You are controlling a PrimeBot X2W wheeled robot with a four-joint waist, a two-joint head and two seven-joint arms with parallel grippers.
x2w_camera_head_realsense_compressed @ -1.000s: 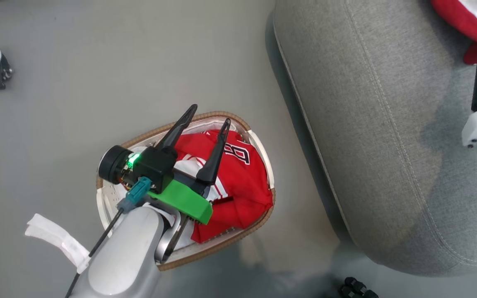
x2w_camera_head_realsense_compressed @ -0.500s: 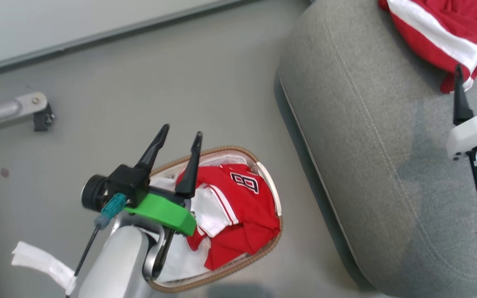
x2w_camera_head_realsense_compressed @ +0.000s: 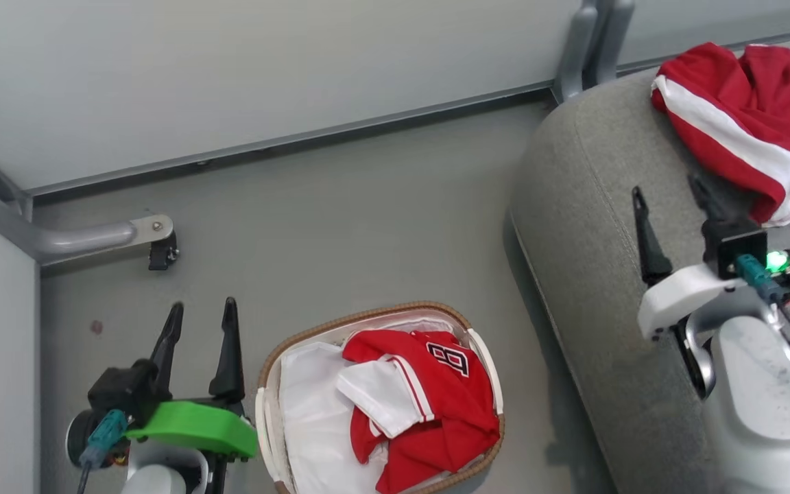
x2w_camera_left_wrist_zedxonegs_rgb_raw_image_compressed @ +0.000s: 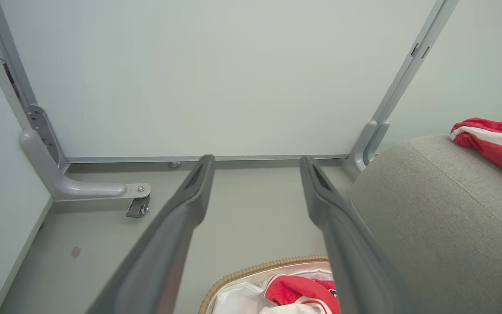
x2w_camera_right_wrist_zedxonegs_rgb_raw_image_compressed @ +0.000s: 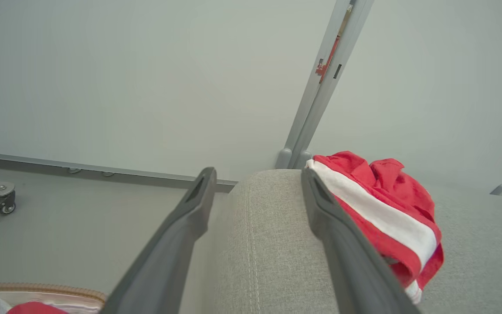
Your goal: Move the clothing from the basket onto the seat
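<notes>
The white basket (x2w_camera_head_realsense_compressed: 367,314) with its brown rim stands on the floor, holding a red jersey (x2w_camera_head_realsense_compressed: 436,405) with black lettering on the white liner. My left gripper (x2w_camera_head_realsense_compressed: 203,307) is open and empty, on the basket's left, fingers apart in the left wrist view (x2w_camera_left_wrist_zedxonegs_rgb_raw_image_compressed: 256,159). A second red garment (x2w_camera_head_realsense_compressed: 745,123) with a white stripe lies on the grey sofa (x2w_camera_head_realsense_compressed: 594,274). Above the sofa's near edge my right gripper (x2w_camera_head_realsense_compressed: 666,186) is open and empty, just short of that garment (x2w_camera_right_wrist_zedxonegs_rgb_raw_image_compressed: 386,209).
A pale wall panel runs along the back. A grey metal foot with a caster (x2w_camera_head_realsense_compressed: 151,237) juts onto the floor at the left, and an upright post (x2w_camera_head_realsense_compressed: 594,41) rises behind the sofa's corner. Bare grey floor (x2w_camera_head_realsense_compressed: 367,226) lies between basket and wall.
The head camera has tilted up, shifting the whole picture. My left gripper has drawn back from above the jersey to the basket's left side, still open. The right gripper now shows fully.
</notes>
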